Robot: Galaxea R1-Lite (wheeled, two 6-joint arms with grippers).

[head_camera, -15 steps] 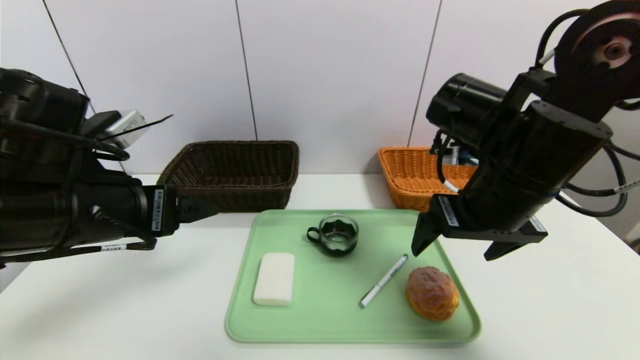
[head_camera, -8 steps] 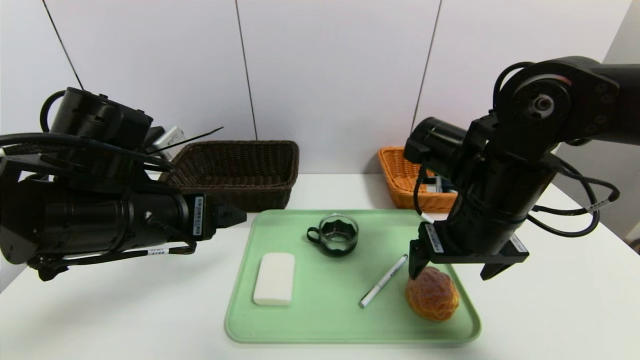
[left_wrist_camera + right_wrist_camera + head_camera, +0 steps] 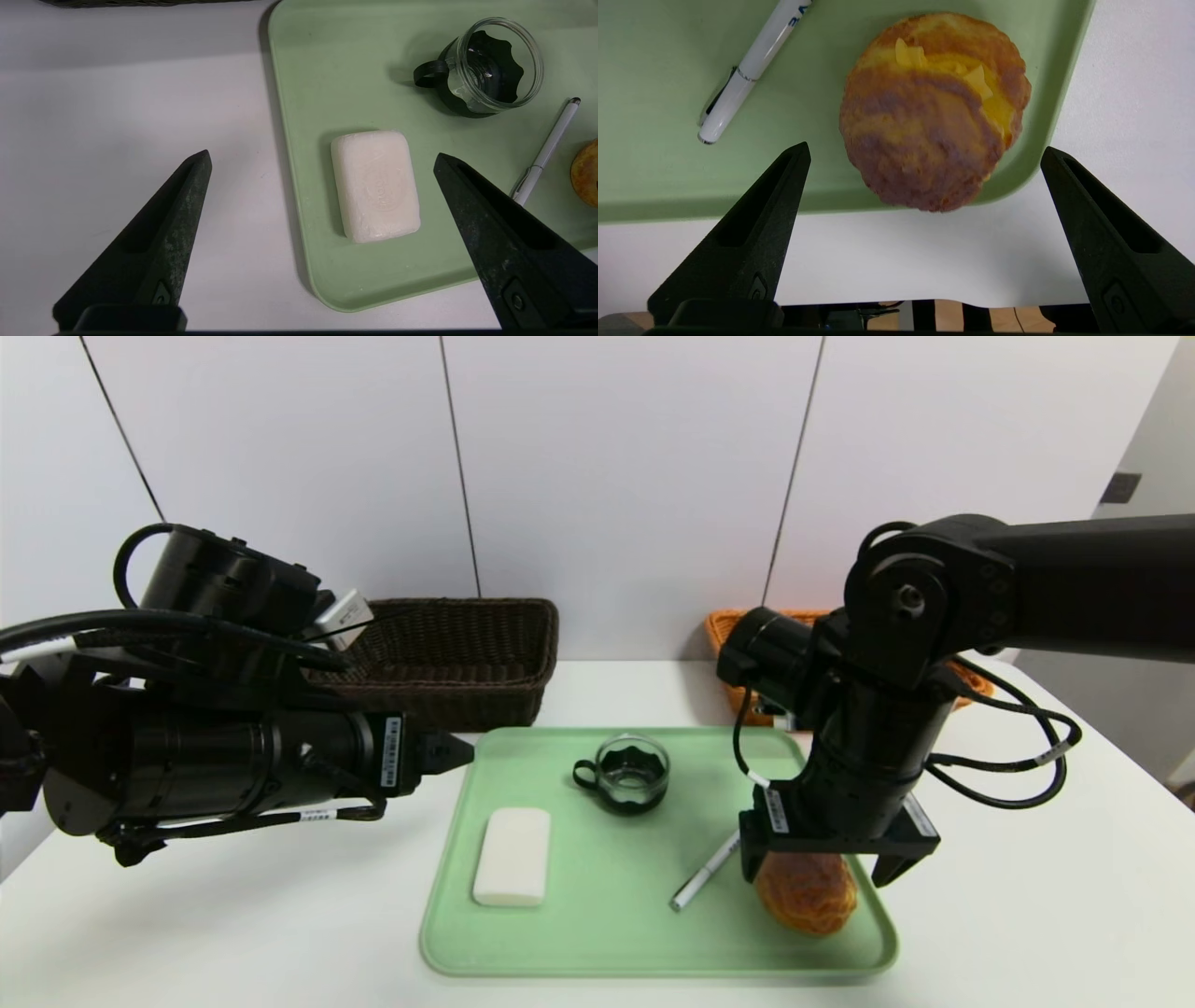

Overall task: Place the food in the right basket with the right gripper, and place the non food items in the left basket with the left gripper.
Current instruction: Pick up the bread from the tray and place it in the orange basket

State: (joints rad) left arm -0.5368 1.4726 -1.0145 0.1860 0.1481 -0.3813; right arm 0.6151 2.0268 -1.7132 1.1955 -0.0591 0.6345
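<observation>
— Four items are counted on the green tray (image 3: 597, 947) from the head view: one bun (image 3: 810, 896), one white pen (image 3: 702, 880), one glass cup (image 3: 631, 773) with a black handle and one white block (image 3: 512, 856). Two baskets are seen at the back of the surface (image 3: 187, 915), the dark brown basket (image 3: 448, 658) and the orange basket (image 3: 738, 639), and nothing is seen in either.

— And the step in hand?

— The food is being approached. The right end effector (image 3: 810, 870) is held over the bun, jaws spread wide, nothing gripped. The left end effector (image 3: 446, 753) is parked beside the tray's left edge.

— The left wrist view?

— Its fingers (image 3: 173, 224) are shown fully apart, the block (image 3: 376, 184) lying between them farther off on the tray.

— The right wrist view?

— The bun (image 3: 934, 109) is seen between the open fingers (image 3: 761, 219), the pen (image 3: 749, 70) just beside it. A further descent around the bun, then a closing, would be called for.
</observation>
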